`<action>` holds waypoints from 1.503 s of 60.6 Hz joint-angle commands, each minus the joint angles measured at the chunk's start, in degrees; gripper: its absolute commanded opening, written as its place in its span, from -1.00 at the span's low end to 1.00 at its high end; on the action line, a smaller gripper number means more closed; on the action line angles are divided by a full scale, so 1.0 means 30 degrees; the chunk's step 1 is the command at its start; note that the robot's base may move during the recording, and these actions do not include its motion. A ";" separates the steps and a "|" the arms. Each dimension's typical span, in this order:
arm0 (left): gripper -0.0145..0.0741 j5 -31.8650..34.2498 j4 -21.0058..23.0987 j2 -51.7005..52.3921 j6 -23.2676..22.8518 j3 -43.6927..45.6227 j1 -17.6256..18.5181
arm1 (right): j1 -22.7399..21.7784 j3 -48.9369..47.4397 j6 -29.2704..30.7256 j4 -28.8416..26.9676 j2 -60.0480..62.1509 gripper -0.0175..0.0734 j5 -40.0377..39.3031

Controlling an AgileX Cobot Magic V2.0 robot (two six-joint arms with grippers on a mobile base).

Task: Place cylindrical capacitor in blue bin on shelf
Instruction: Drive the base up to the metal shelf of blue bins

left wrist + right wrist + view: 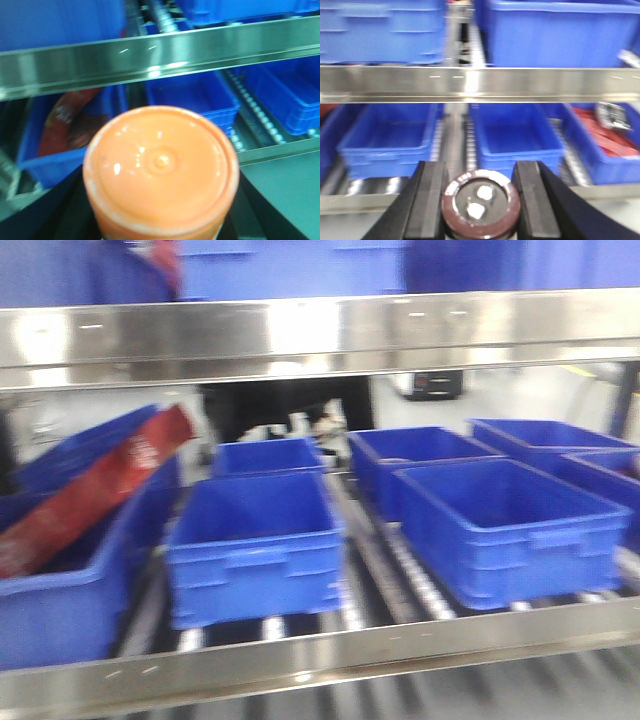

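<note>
Right gripper (pixel 481 201) is pinching the cylindrical capacitor (pixel 481 206). The black fingers (pixel 431 200) are tight on both sides. The flat top faces the wrist camera, with two pale terminals inside a lighter ring. The capacitor is held on the near side of the shelf (pixel 480 84), and the front rail sits above it in that view. It's not in a bin yet.

Past the rail, on the lower tier, you've got three blue bins:
- The centre bin (pixel 515 160) is roughly straight ahead of the capacitor.
- The left bin (pixel 385 157) is beside it.
- The right bin (pixel 607 172) holds red stuff with a dark-and-pale item on top, too blurred to identify.

There are more blue bins on the tier above.

Left gripper (pixel 160 220) is mostly hidden behind an orange round-topped cylinder (pixel 160 170) that fills the lower half of the wrist view. There are dark shapes on either side of it, but you can't tell whether the fingers are clamped on it.

The front camera is motion-blurred. It shows the bins sitting on roller tracks (pixel 420 580), and a red flat pack (pixel 95 490) leaning tilted in the far-left bin (pixel 50 625).
</note>
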State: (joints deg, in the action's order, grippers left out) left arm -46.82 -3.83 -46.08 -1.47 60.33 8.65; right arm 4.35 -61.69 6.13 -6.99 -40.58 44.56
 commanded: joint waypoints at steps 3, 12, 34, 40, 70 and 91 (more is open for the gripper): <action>-0.92 0.0500 0.0003 0.0087 -0.0011 0.0170 0.0121 | 0.0063 -0.0182 0.0083 0.0035 0.0055 -0.61 -0.0454; -0.92 0.0500 0.0003 0.0087 -0.0011 0.0170 0.0121 | 0.0063 -0.0182 0.0083 0.0035 0.0055 -0.61 -0.0454; -0.92 0.0500 -0.0146 0.0052 -0.0011 0.0170 0.0121 | 0.0063 -0.0182 0.0083 0.0035 0.0055 -0.61 -0.0454; -0.92 0.0500 -0.0146 0.0052 -0.0011 0.0170 0.0121 | 0.0063 -0.0182 0.0083 0.0035 0.0055 -0.61 -0.0454; -0.92 0.0534 -0.0146 0.0052 -0.0011 0.0170 0.0121 | 0.0063 -0.0182 0.0083 0.0035 0.0055 -0.61 -0.0454; -0.92 0.0534 -0.0146 0.0052 -0.0011 0.0170 0.0121 | 0.0063 -0.0182 0.0083 0.0035 0.0055 -0.61 -0.0454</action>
State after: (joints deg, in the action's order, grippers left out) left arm -46.43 -4.33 -46.08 -1.47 60.33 8.65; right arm 4.35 -61.69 6.13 -6.99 -40.58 44.56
